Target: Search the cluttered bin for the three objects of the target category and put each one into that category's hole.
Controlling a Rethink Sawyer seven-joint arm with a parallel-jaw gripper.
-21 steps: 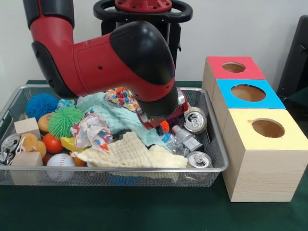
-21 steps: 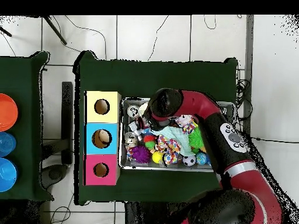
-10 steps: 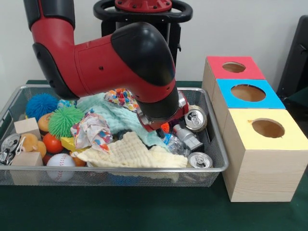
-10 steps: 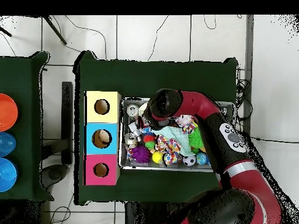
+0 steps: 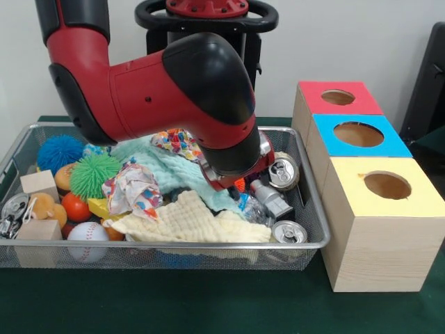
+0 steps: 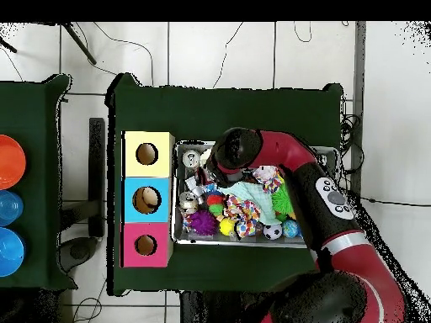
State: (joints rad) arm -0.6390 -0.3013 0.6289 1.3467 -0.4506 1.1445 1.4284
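Green table (image 5: pixel 208 306): wire bin (image 5: pixel 306 245) w/ cans (image 5: pixel 288 232), cloths (image 5: pixel 188 221), balls (image 5: pixel 88 233); gripper state unclear.

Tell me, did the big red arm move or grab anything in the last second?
The arm shifted slightly over the bin. A can beside it barely moved, and the tool is hidden, so whether it grabbed anything cannot be told. The cloths, balls and three boxes stayed put.

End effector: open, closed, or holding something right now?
End effector: cannot be told; the arm's wrist hides it, low in the wire bin near the cans.
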